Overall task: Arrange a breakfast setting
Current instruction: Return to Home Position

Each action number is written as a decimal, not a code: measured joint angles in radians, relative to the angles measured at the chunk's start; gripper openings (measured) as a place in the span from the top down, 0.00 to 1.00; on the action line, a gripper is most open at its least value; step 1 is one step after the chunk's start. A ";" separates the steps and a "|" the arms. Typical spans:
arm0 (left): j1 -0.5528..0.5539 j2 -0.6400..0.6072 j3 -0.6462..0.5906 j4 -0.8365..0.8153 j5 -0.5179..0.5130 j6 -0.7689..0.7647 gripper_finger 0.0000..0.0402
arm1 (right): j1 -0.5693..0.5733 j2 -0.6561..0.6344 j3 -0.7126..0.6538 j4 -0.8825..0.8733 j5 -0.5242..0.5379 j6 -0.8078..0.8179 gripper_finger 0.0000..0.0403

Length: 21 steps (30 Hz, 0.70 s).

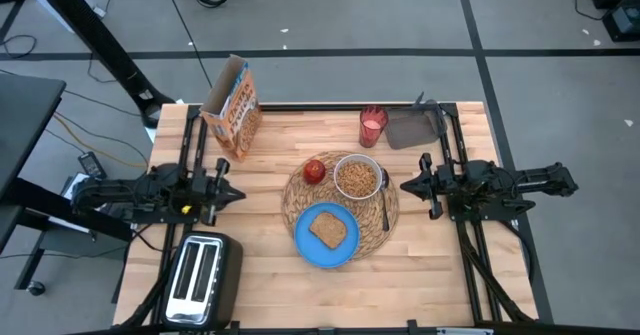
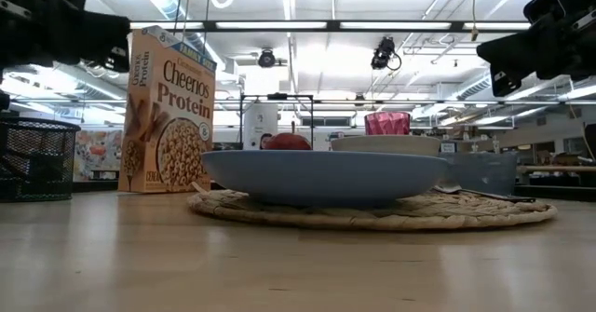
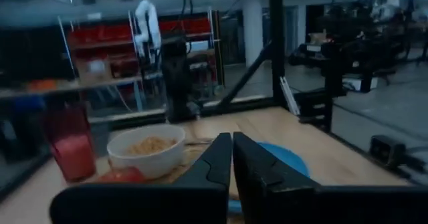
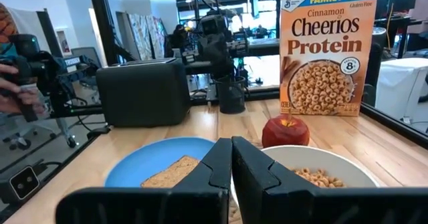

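The round straw placemat (image 1: 340, 203) lies mid-table. On it lie the blue plate (image 1: 303, 243) with the toast slice (image 1: 327, 229), the white bowl (image 1: 357, 178) filled with cereal, the red apple (image 1: 314, 170) and the metal spoon (image 1: 385, 203). The orange Cheerios box (image 1: 234, 110) stands at the far left, its top flap open. The pink drink glass (image 1: 372, 126) stands at the far side. My left gripper (image 1: 236, 192) is shut and empty, left of the mat. My right gripper (image 1: 405, 186) is shut and empty, right of the mat.
A black and silver toaster (image 1: 203, 278) stands at the near left corner. A grey plastic bin stands beside the glass at the far right. A black mesh cup (image 2: 35, 158) shows in the low view. A person's hands (image 4: 15, 83) show beyond the table.
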 joint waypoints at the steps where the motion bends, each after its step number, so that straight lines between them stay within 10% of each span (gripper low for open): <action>1: 0.000 0.005 0.000 0.000 0.002 -0.033 0.94 | 0.000 0.000 0.000 0.001 0.000 0.000 0.95; 21: -0.031 -0.001 0.000 0.014 0.004 -0.065 0.92 | 0.000 0.000 0.000 0.010 0.000 0.000 0.95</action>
